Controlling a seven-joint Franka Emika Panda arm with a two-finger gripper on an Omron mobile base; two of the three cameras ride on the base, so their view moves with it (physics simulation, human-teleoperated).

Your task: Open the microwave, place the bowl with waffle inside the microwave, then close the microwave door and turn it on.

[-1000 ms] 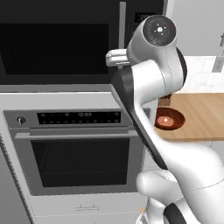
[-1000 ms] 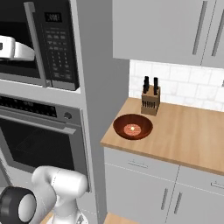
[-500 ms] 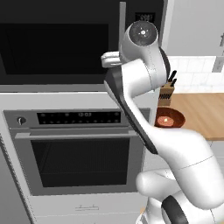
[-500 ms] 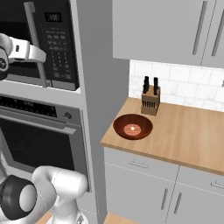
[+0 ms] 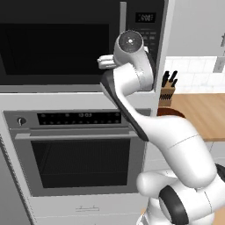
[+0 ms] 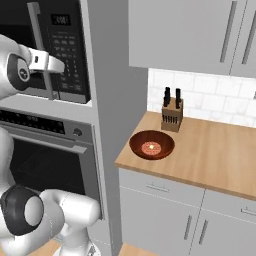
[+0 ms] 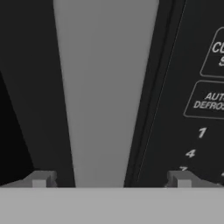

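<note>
- Hand view: your jaws (image 7: pixel 109 181) are spread wide, holding nothing; the silver handle (image 7: pixel 105 87) runs lengthwise straight ahead between the two tips, keypad (image 7: pixel 203 105) off to one side.
- Left base view: microwave door (image 5: pixel 57 44) is shut; the hand sits at its handle, just above the oven (image 5: pixel 74 149).
- Right base view: bowl with waffle (image 6: pixel 151 145) waits on the surface (image 6: pixel 220 150), well apart, near the knife block (image 6: pixel 171 112).

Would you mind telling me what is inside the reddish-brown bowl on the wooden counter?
The bowl holds one round reddish-pink waffle with a small pale spot on top at its centre, seen in the right base view. In the left base view, the arm covers most of the bowl.
</note>
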